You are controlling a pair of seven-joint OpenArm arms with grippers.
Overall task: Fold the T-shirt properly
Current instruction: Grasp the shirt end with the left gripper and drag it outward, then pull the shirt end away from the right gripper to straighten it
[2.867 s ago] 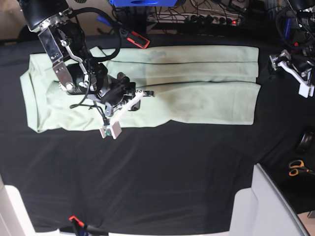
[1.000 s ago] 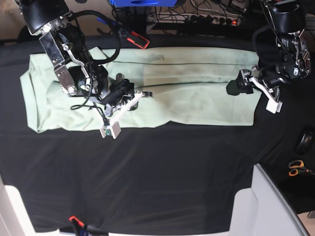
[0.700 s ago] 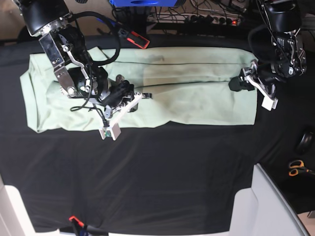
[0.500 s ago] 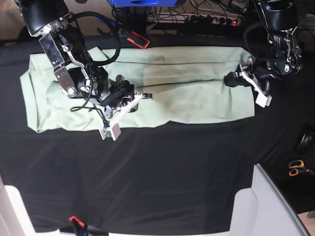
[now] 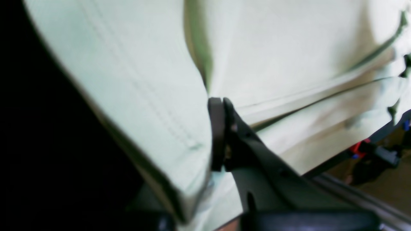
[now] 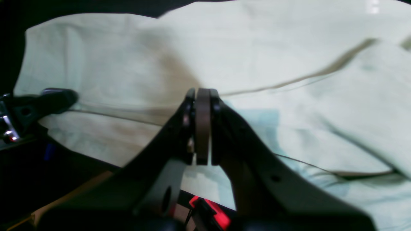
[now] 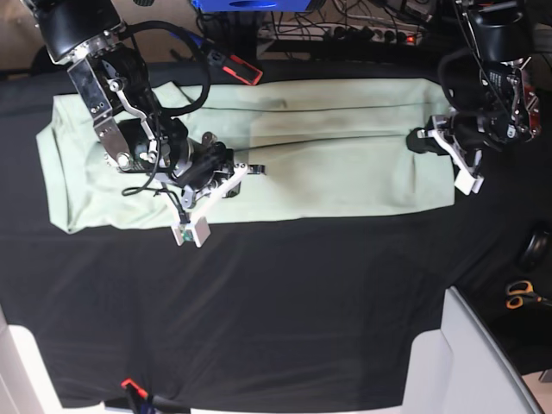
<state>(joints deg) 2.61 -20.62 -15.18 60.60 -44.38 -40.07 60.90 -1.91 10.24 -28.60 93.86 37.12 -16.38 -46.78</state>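
With the T-shirt (image 7: 285, 147) lying as a long band across the far half of the black table cover (image 7: 285, 310), you're mid-fold: left gripper (image 7: 424, 141) pinches its right edge, right gripper (image 7: 252, 168) sits closed mid-shirt. Next, pull that edge rightward. Only the left wrist view shows cloth bunched against the pad; base doesn't.

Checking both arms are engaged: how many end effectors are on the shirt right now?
2. The right end effector is shut near the shirt's middle; the left end effector is at its edge on the base view's right, closed on fabric.
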